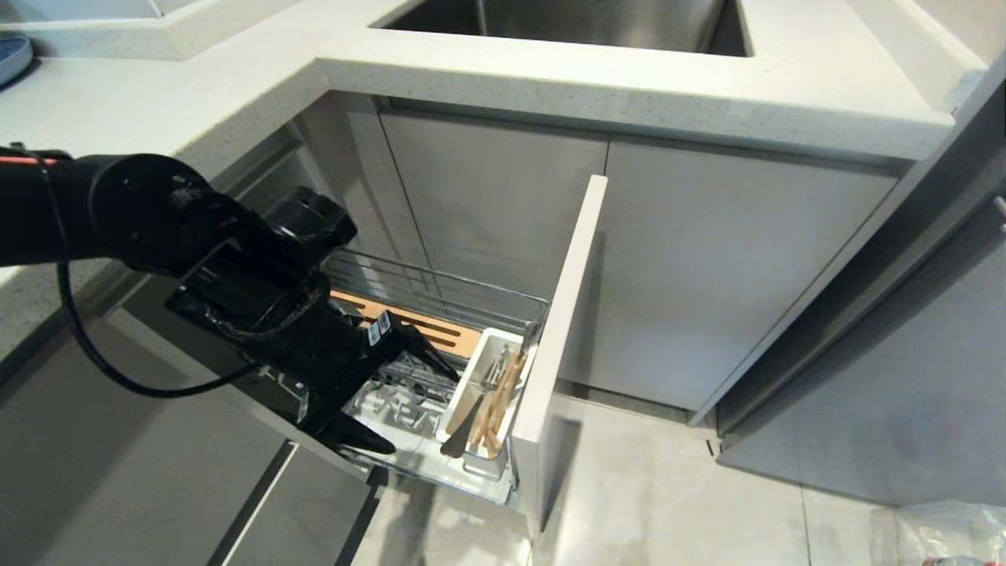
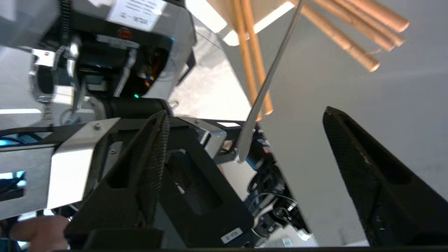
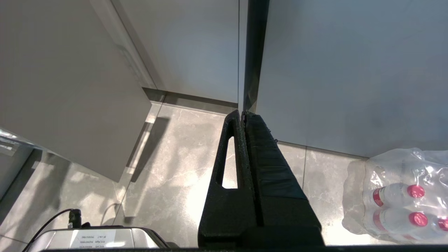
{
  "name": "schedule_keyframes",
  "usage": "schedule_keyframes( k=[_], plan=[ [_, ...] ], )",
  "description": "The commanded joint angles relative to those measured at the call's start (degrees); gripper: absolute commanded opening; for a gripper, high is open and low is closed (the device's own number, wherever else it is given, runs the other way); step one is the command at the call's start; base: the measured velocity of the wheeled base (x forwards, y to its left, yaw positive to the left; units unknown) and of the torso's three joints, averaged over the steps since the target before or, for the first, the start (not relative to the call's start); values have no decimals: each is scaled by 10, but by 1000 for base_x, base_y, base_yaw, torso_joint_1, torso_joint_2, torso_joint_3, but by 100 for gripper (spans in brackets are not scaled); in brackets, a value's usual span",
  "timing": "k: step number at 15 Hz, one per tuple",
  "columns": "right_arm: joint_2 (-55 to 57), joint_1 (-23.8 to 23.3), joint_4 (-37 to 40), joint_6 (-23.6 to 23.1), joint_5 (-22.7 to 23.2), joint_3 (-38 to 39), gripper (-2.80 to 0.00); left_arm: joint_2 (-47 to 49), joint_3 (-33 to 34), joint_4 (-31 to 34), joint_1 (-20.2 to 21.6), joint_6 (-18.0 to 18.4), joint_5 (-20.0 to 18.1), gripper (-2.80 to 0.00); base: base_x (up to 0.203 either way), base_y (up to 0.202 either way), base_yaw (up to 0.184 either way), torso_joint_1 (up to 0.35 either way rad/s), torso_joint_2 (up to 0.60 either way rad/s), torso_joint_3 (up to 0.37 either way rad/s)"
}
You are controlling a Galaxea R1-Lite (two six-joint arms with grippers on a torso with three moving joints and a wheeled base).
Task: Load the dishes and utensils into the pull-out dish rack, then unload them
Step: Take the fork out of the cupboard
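Note:
The pull-out dish rack (image 1: 440,303) stands drawn out from under the counter, its pale front panel (image 1: 562,314) to the right. Its white caddy (image 1: 481,369) holds the light wooden chopsticks (image 1: 503,393) and the dark fork (image 1: 465,431), all standing at a lean. My left gripper (image 1: 413,409) hangs open just left of the caddy, over the wire basket. In the left wrist view the fork handle (image 2: 266,80) and chopsticks (image 2: 250,59) stand free between the spread fingers (image 2: 157,140), touching neither. No dishes are in view in the rack. My right gripper (image 3: 243,113) is shut and empty, parked above the floor.
The countertop (image 1: 550,79) with the steel sink (image 1: 589,23) overhangs the rack. A bluish dish (image 1: 12,55) lies at the counter's far left. Closed cabinet doors (image 1: 707,275) are behind. A wrapped pack of bottles (image 3: 395,196) sits on the tiled floor to the right.

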Motion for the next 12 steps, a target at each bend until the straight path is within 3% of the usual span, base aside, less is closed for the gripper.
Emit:
schedule_keyframes(
  k=[1, 7, 12],
  plan=[
    [0, 0, 0, 0, 0, 1, -280, 28, -7, -1, 0, -3, -10, 0, 0, 0, 0, 0, 0, 0],
    [0, 0, 0, 0, 0, 1, -280, 77, -37, -40, -3, -17, -78, 0, 0, 0, 0, 0, 0, 0],
    [0, 0, 0, 0, 0, 1, -280, 112, -52, -40, -16, -17, -99, 0, 0, 0, 0, 0, 0, 0]
  ],
)
